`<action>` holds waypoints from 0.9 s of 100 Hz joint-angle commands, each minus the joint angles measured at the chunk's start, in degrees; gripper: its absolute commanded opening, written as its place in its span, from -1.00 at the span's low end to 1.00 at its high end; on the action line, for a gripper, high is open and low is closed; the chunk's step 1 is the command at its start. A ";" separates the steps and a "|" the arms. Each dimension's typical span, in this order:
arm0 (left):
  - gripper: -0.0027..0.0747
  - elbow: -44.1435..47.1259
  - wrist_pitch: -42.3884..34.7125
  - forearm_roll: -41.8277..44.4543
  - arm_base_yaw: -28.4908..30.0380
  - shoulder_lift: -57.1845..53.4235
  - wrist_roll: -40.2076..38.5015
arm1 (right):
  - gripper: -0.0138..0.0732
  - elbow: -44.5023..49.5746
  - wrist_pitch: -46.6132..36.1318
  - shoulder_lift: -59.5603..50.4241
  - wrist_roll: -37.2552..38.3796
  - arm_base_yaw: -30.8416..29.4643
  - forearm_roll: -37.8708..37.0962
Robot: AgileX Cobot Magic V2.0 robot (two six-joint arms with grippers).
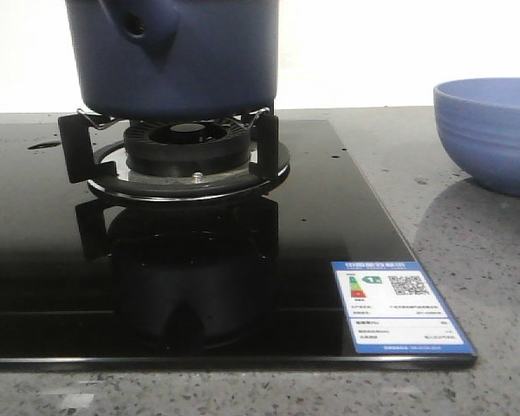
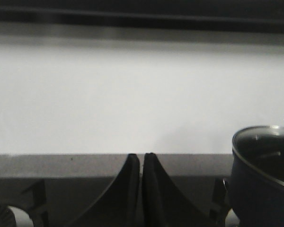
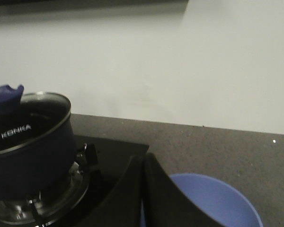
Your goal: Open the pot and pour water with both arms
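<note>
The top of the big dark blue round pot [image 1: 178, 56] is cut off by the front view's upper edge, so its lid does not show there. The light blue ribbed bowl [image 1: 490, 130] runs off the right edge. The small print on the blue and white paper sticker [image 1: 397, 307] is too tiny to read. In the left wrist view, the pot [image 2: 262, 184] is cut by the edge.
</note>
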 commanded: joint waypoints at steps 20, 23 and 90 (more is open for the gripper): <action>-0.98 11.05 -3.94 -3.21 0.06 -13.29 -0.68 | -0.82 15.11 -6.98 -12.20 -3.29 -0.23 5.18; -0.98 11.31 -3.44 -3.48 0.06 -14.13 -0.68 | -0.82 15.73 -6.31 -13.11 -3.29 -0.23 5.57; -0.98 12.09 -2.02 -4.69 -0.05 -15.67 -0.68 | -0.82 17.10 -4.44 -14.25 -3.29 -0.23 7.41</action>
